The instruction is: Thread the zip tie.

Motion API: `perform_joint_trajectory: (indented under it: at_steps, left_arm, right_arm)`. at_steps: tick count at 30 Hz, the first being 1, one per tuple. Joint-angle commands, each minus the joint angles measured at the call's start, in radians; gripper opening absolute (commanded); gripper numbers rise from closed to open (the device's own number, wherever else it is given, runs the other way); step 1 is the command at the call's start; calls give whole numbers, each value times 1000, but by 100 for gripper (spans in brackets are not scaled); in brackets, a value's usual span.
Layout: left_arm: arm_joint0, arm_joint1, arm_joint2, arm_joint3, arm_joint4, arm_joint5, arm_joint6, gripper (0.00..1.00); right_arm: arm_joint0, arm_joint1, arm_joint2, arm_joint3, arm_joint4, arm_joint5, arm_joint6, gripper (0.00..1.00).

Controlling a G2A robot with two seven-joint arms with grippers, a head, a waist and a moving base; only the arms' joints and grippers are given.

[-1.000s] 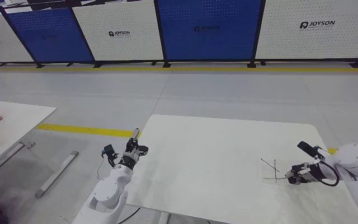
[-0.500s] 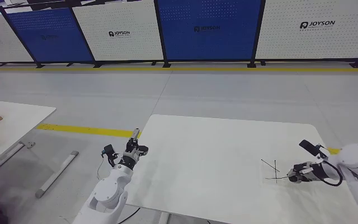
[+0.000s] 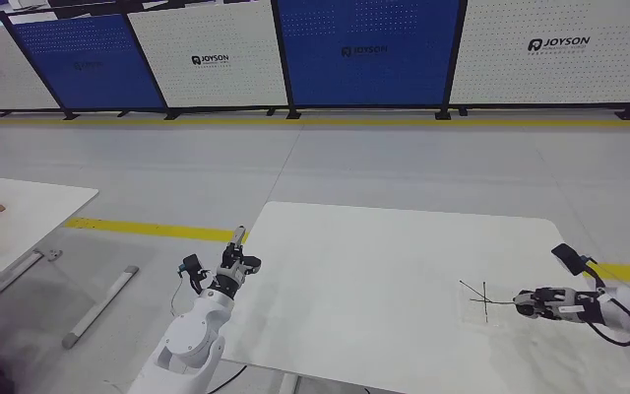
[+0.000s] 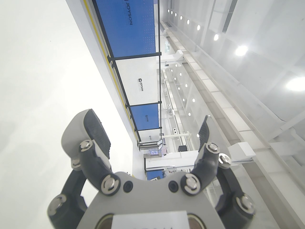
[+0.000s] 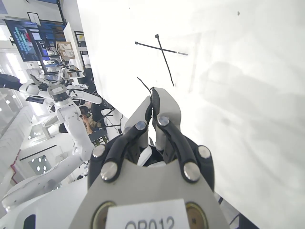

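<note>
My right gripper (image 5: pixel 152 91) is shut on a thin black zip tie (image 5: pixel 143 83), most of which pokes out past the fingertips. In the top view that right gripper (image 3: pixel 519 302) sits near the table's right edge, and the held zip tie (image 3: pixel 500 300) reaches left from it. Two more black zip ties (image 5: pixel 162 48) lie crossed on the white table (image 3: pixel 394 256) just beyond it, also seen as crossed ties (image 3: pixel 480 293) from above. My left gripper (image 4: pixel 152 120) is open and holds nothing; from above, the left gripper (image 3: pixel 236 241) stands at the table's left edge.
The table's right edge runs close beside the right arm. Another white table (image 3: pixel 39 212) stands far left across the floor. Blue and white fence panels (image 3: pixel 364 54) close off the back.
My right gripper has risen a little with the zip tie in it. The left arm has kept still.
</note>
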Motion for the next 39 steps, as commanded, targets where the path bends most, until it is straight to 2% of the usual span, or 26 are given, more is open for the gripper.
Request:
perform_joint_trajectory:
  at_steps: [1,8,10,14,17,20,35,37,39]
  left_arm:
    - [0,0,0,0,0,0,0,100]
    - [0,0,0,0,0,0,0,100]
    - [0,0,0,0,0,0,0,100]
    - [0,0,0,0,0,0,0,100]
    - [0,0,0,0,0,0,0,100]
    - [0,0,0,0,0,0,0,100]
    - [0,0,0,0,0,0,0,100]
    - [0,0,0,0,0,0,0,100]
    - [0,0,0,0,0,0,0,100]
  right_arm:
    - [1,0,-1,0,-1,0,0,0]
    - [1,0,-1,0,-1,0,0,0]
    - [-16,-2,0,-17,14,-18,-36,0]
    - [-47,2,24,-70,51,-97,-54,0]
    - [-77,4,44,-119,98,-181,-59,0]
    - [-88,3,47,-141,168,-270,-9,0]
    - [-87,3,43,-142,170,-278,2,0]
    - [-100,0,38,-188,168,-293,-49,0]
    - [-113,-1,44,-236,184,-333,-78,0]
